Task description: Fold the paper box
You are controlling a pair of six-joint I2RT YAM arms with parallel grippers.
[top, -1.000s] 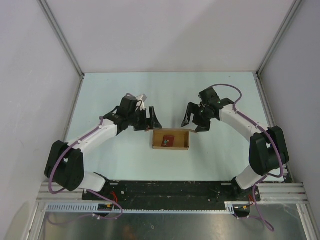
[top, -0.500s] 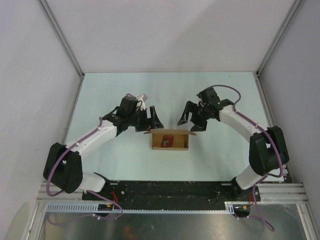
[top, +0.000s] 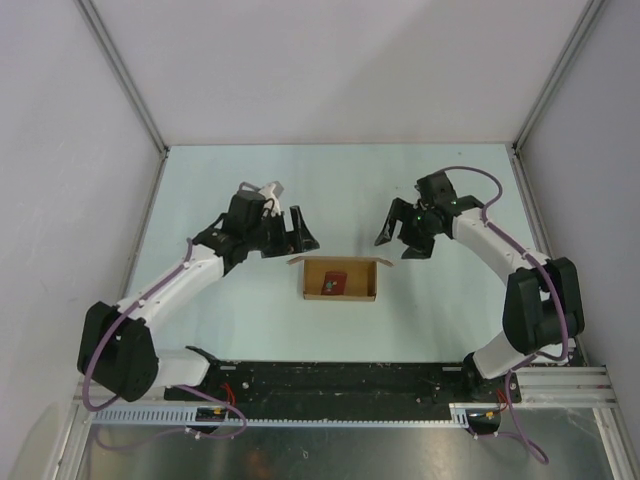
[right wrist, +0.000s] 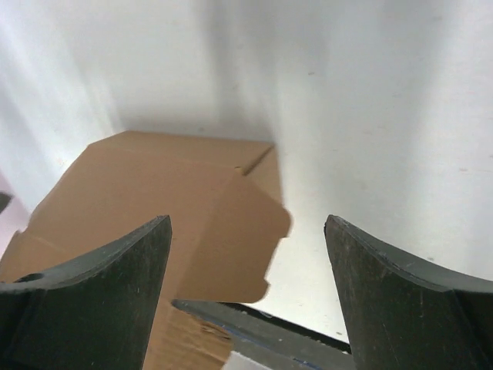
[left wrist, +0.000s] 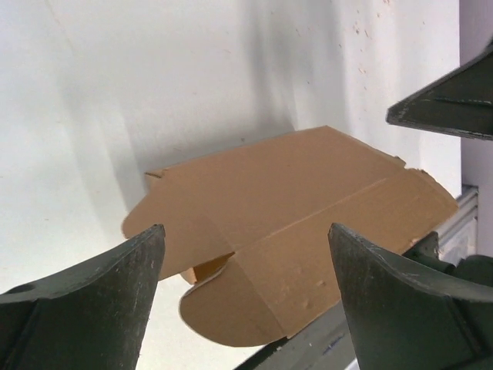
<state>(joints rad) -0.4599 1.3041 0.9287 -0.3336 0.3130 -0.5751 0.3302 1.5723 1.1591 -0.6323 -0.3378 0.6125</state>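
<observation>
The brown paper box [top: 352, 291] sits open-topped at the middle of the table, with small flaps splaying out at its two far corners. My left gripper [top: 298, 232] hovers just beyond its far left corner, open and holding nothing. My right gripper [top: 399, 240] hangs off the far right corner, also open and apart from the box. In the left wrist view the paper box [left wrist: 293, 193] lies ahead of the open left gripper [left wrist: 245, 229], a rounded flap nearest. The right wrist view has the paper box [right wrist: 154, 193] at left, one flap reaching between the fingers of the right gripper [right wrist: 246, 221].
A tiny dark red square item [top: 335, 282] lies inside the box. White walls enclose the table on the left, far and right sides. A black and metal rail [top: 340, 385] with both arm bases runs along the near edge.
The left gripper has risen a little, and the right one has moved a little to the right. The corner flaps have sprung outward a little. The box itself has stayed put.
</observation>
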